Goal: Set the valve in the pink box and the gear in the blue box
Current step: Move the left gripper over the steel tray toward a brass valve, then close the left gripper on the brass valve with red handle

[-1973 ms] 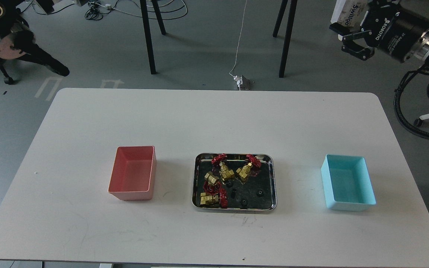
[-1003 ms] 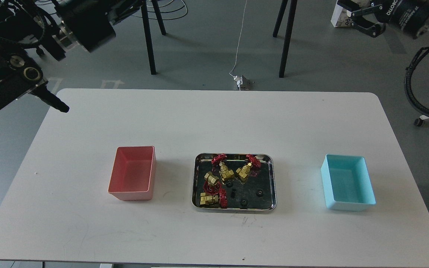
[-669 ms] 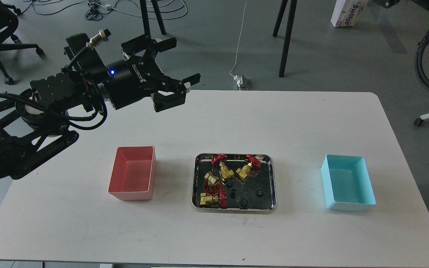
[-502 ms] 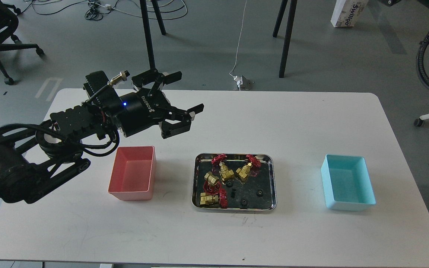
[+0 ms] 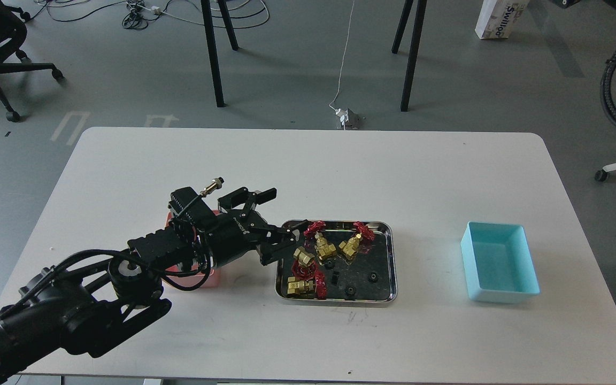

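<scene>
Several brass valves with red handwheels, one of them here (image 5: 323,244), lie in the left half of a shiny steel tray (image 5: 393,262). Small black gears, such as this one (image 5: 372,276), lie in the tray's lower middle. My left gripper (image 5: 287,209) is open and empty, low over the table at the tray's upper left corner, close to the nearest valve. The pink box (image 5: 210,279) is mostly hidden under my left arm. The blue box (image 5: 500,263) stands empty at the right. My right gripper is out of view.
The white table (image 5: 308,166) carries the two boxes and the tray in a row. Chair and table legs (image 5: 213,53) and cables lie on the floor behind. A black hose (image 5: 615,91) hangs at the right edge.
</scene>
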`<state>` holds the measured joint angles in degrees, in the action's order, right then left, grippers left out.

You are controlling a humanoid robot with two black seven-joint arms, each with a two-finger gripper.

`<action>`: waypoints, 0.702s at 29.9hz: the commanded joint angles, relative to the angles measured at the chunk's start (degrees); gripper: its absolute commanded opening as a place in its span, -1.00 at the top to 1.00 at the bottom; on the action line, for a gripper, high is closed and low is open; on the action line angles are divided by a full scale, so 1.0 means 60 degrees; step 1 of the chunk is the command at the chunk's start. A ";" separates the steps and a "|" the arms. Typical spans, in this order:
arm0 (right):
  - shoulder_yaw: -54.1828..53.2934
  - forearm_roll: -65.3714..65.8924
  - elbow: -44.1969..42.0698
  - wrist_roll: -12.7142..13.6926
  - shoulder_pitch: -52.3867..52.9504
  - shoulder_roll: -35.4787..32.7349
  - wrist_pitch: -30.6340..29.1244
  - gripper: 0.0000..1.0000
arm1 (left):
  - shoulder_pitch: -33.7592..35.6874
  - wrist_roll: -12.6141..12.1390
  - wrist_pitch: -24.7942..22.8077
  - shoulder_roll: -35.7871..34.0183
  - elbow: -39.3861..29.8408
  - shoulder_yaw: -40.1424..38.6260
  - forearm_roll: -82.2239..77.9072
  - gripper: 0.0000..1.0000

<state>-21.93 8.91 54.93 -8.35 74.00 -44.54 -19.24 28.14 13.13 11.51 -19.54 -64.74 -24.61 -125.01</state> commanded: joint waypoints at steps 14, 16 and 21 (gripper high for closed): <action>0.0066 0.0683 -0.0015 0.0000 -0.0190 0.0055 -0.0001 -0.98 | -0.0852 -0.0563 -0.0043 0.1617 0.1356 0.0000 0.0002 -1.00; 0.0066 0.0683 -0.0015 0.0000 -0.0190 0.0055 -0.0001 -0.98 | -0.0837 -0.0563 -0.0043 0.1661 0.1401 0.0000 0.0002 -1.00; 0.0066 0.0683 -0.0015 0.0000 -0.0176 0.0070 -0.0001 -0.98 | -0.0822 -0.0563 -0.0043 0.1646 0.1561 0.0000 0.0002 -0.95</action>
<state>-21.53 13.01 54.84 -8.35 72.85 -44.20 -19.24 23.12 9.73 11.25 -9.67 -56.16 -24.60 -125.00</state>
